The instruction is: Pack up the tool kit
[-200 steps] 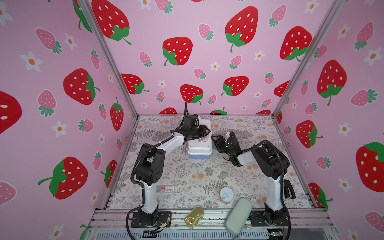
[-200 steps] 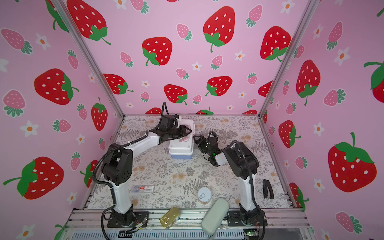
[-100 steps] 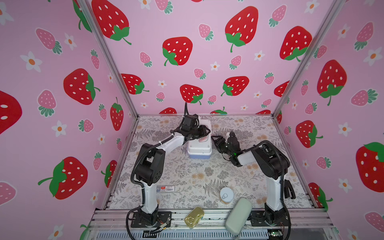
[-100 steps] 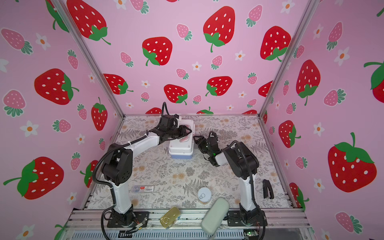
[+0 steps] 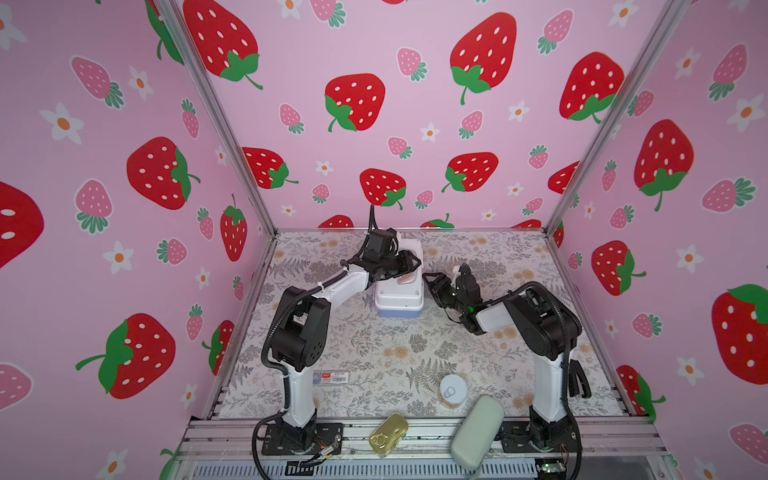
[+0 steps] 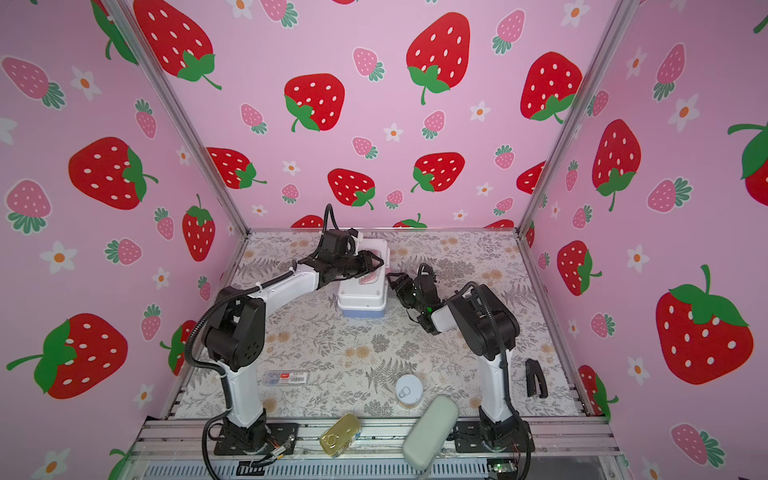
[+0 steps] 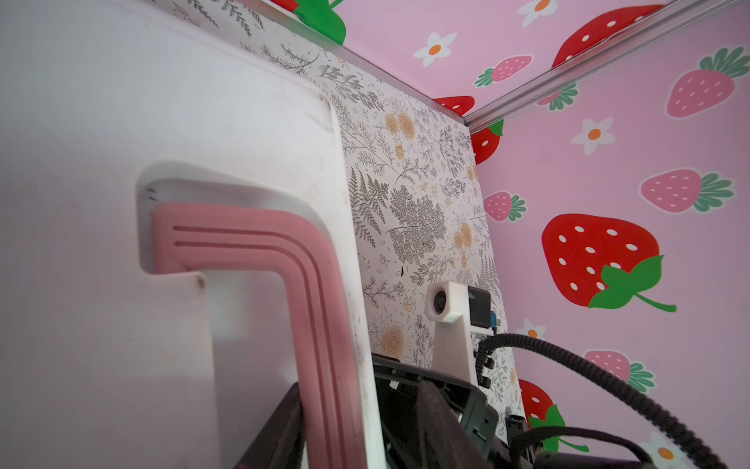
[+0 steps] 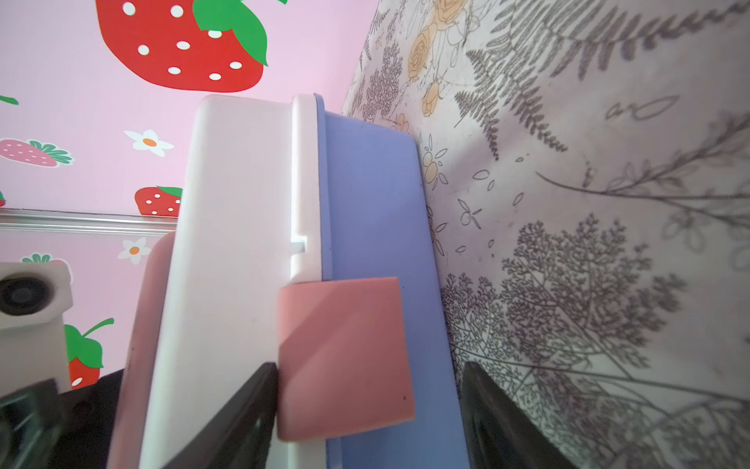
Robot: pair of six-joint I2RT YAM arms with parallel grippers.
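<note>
While the tool kit (image 5: 399, 299) is sitting shut at the rear of the table (image 5: 374, 345), I am reading this as latching: right claw (image 5: 432, 284) gaping astride the pink latch (image 8: 345, 357), left claw (image 5: 412, 266) at the handle (image 7: 316, 304), grip unclear, next needing the pink latch pressed home.

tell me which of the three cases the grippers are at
The tool kit, white lid on blue base, far back; the grey-green case and the flat clear case lie near the front.
</note>
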